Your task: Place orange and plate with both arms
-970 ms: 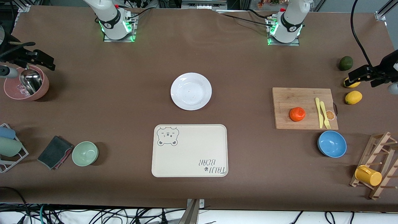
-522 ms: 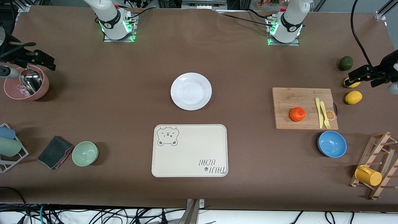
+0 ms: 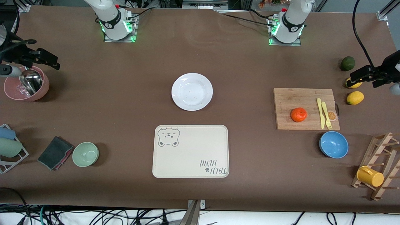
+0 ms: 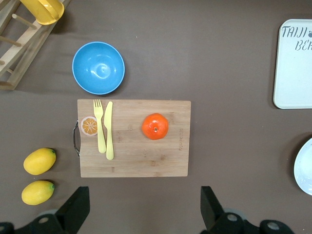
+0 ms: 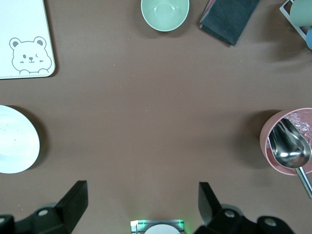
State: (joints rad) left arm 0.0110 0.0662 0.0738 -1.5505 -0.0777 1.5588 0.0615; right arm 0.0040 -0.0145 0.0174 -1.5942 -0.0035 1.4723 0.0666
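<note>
Orange [image 3: 298, 114] sits on the wooden cutting board [image 3: 290, 100], toward the left arm's end of the table, just beside a yellow plastic knife [image 3: 320, 113] and fork [image 3: 326, 116] that lie on the same board. White plate [image 3: 192, 91] rests on the brown table [image 3: 125, 103] near the middle, apart from the beige bear-print tray [image 3: 190, 151], which is nearer to the front camera. A blue bowl [image 3: 333, 144] stands close to the board, nearer to the camera. The left gripper [image 4: 141, 207] hangs high over the lemons [image 3: 355, 97] at the table's edge, with its two fingers spread wide and holding nothing. The right gripper [image 5: 139, 202] is up over the pink bowl [image 3: 12, 90] with a metal scoop [image 3: 30, 82], also spread wide and empty
</note>
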